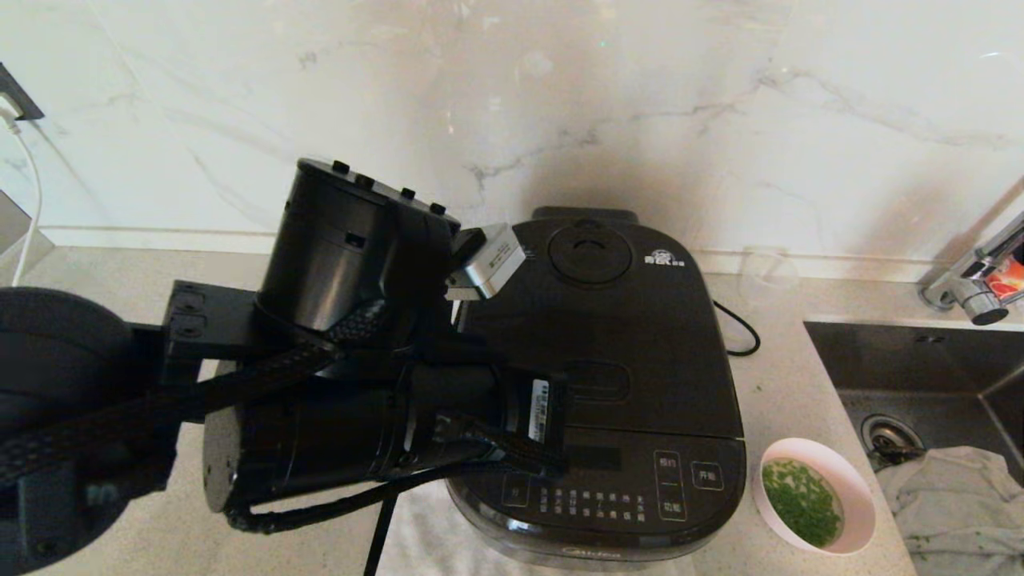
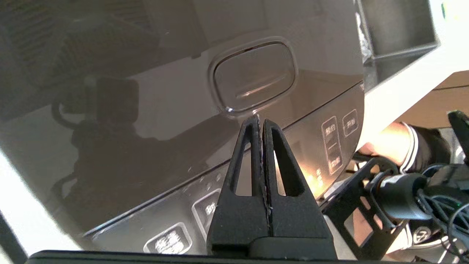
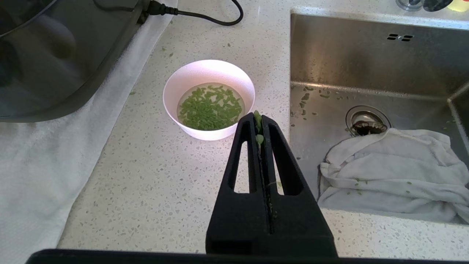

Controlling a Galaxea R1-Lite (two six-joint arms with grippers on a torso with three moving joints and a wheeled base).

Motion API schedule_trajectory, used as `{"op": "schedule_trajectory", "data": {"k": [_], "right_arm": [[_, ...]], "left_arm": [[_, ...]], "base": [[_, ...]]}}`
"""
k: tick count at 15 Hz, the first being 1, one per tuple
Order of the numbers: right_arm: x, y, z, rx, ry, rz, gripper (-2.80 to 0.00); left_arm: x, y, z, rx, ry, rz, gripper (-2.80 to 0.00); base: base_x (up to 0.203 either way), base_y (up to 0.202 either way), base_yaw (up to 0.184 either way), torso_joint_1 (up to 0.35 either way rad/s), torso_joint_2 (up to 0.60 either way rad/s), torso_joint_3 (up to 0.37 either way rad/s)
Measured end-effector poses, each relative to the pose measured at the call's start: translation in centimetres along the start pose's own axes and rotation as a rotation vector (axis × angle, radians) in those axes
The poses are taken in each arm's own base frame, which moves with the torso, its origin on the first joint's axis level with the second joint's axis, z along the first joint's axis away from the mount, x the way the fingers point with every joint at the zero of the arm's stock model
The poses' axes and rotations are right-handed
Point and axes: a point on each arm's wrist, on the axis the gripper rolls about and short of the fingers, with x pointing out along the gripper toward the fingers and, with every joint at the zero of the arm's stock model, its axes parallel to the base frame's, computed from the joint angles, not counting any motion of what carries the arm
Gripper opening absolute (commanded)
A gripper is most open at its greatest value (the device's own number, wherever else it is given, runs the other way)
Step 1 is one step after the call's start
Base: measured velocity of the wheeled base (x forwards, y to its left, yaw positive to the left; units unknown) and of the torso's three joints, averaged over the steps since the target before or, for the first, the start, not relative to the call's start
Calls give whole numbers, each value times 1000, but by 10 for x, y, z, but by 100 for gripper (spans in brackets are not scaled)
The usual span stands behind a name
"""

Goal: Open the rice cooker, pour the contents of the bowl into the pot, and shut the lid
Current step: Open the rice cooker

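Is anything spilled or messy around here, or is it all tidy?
A bit messy. Green bits like the contents of the bowl lie scattered on the counter, in the sink and on the white cloth there. A few are stuck between the shut fingers of the right gripper.

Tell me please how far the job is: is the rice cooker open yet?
Nothing is finished yet. The lid of the rice cooker is down. In hand: the left gripper, shut, points at the latch button. Left: opening, pouring the bowl, full of green bits, and closing. The right gripper is shut above the counter.
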Motion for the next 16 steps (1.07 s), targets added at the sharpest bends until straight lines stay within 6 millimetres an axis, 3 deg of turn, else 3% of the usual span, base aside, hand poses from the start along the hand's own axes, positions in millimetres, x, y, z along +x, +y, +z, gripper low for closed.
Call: {"op": "schedule_trajectory", "data": {"k": [16], "right_arm": [[0, 0, 0, 0, 0, 0, -280]], "left_arm": [[31, 0, -1, -10, -64, 24, -280]], "base": [[0, 0, 0, 0, 0, 0]]}}
